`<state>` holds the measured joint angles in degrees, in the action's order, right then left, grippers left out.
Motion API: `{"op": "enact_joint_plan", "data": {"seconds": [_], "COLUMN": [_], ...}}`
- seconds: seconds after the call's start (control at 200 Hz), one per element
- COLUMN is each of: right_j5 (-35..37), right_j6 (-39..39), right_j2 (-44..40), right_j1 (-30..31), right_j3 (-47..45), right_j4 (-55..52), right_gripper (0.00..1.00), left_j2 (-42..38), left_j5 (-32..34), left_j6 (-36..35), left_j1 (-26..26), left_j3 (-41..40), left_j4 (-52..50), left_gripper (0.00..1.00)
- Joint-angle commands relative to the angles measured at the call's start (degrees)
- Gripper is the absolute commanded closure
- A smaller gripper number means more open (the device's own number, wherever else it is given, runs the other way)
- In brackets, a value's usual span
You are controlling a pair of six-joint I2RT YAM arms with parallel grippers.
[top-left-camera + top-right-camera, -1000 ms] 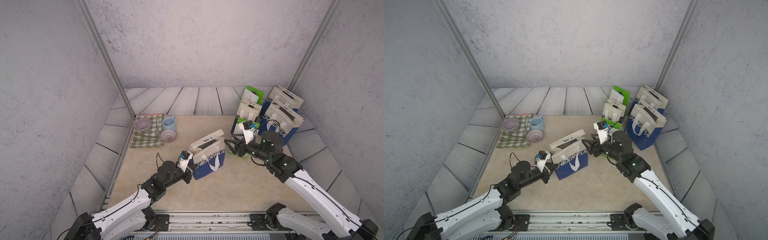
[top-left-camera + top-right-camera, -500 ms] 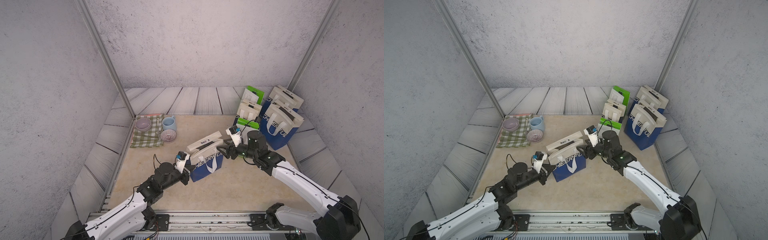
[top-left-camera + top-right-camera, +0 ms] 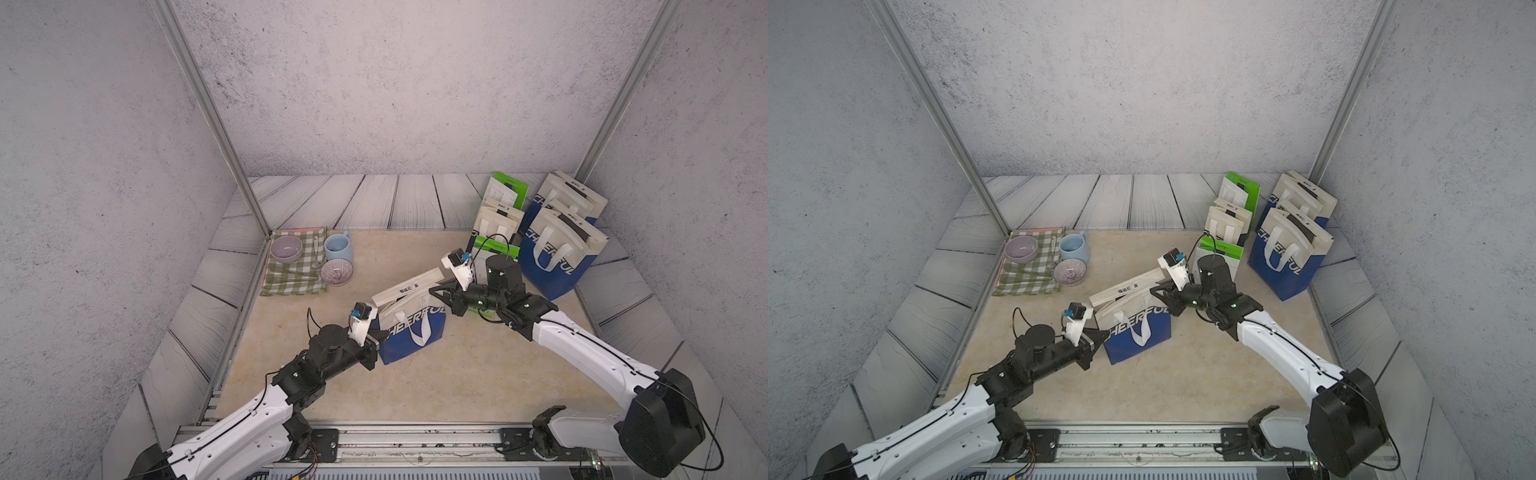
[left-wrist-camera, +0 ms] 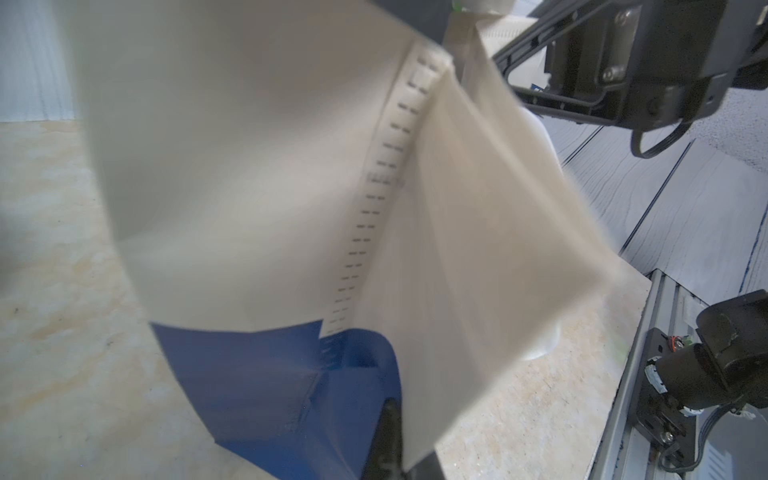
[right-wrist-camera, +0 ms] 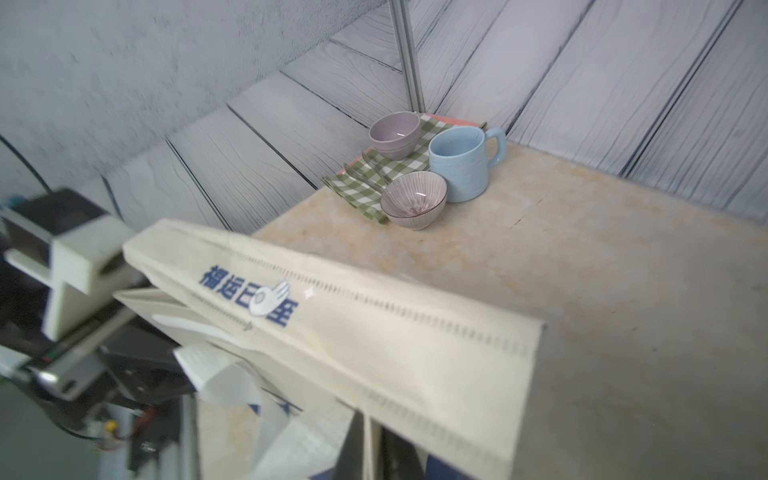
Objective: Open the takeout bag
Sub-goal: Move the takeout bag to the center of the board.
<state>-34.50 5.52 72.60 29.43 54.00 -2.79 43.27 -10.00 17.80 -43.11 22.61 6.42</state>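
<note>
The takeout bag [image 3: 411, 328] [image 3: 1138, 332], blue below and cream above with white handles, stands mid-table in both top views. Its cream top flap [image 3: 409, 287] [image 5: 353, 328] with blue lettering is lifted at an angle. My left gripper [image 3: 380, 332] [image 3: 1098, 334] is at the bag's left end. In the left wrist view this gripper [image 4: 405, 424] is shut on the cream side panel [image 4: 478, 249]. My right gripper [image 3: 434, 291] [image 3: 1156, 291] is at the bag's right top end. In the right wrist view it [image 5: 370, 419] is shut on a thin cream edge under the flap.
A green checked cloth [image 3: 291, 278] at the back left carries a lilac bowl [image 3: 286, 248], a striped bowl [image 3: 336, 272] and a spoon, with a blue mug [image 3: 337, 247] beside. Several more bags [image 3: 557, 249] stand at the back right. A metal post [image 3: 232, 153] rises at the left.
My right gripper has moved left to the bag's right end and gone from open to shut on its top edge. The left gripper has stayed at the bag's left end.
</note>
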Motion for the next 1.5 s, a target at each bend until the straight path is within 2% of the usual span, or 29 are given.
{"op": "enact_joint_plan", "data": {"seconds": [0.0,0.09,0.205,0.58,0.731,1.011,1.246,1.496], "right_j5": [-1.3,0.7,4.1,14.9,22.4,35.1,48.7,54.5], "right_j6": [0.7,0.6,-0.2,-0.5,3.2,9.3,13.8,13.3], "right_j2": [-4.3,-7.7,-12.7,-27.3,-31.7,-36.3,-40.4,-41.7], "right_j1": [-0.1,-0.1,-0.2,-0.2,-0.2,-0.3,-0.3,-0.4], "right_j3": [0.2,-0.8,-2.1,-5.1,-5.0,-3.5,-3.9,-2.4], "right_j4": [-1.0,-3.9,-9.0,-25.4,-30.3,-38.3,-41.7,-44.0], "right_gripper": [1.00,1.00,1.00,1.00,1.00,1.00,1.00,1.00], "left_j2": [-1.9,-3.5,-6.5,-17.3,-19.8,-22.8,-25.7,-27.4], "left_j5": [1.4,3.2,5.2,5.2,5.0,4.3,5.7,5.8], "left_j6": [1.2,1.9,2.0,1.3,0.8,-0.9,-3.9,-4.2], "left_j1": [0.4,0.4,0.3,0.3,0.1,0.2,0.2,0.2], "left_j3": [3.1,4.2,5.4,10.6,11.7,14.0,14.7,14.4], "left_j4": [-2.4,-5.2,-9.2,-22.7,-26.2,-32.2,-37.3,-38.1], "left_gripper": [0.76,0.55,0.46,0.45,0.45,0.45,0.44,0.43]}}
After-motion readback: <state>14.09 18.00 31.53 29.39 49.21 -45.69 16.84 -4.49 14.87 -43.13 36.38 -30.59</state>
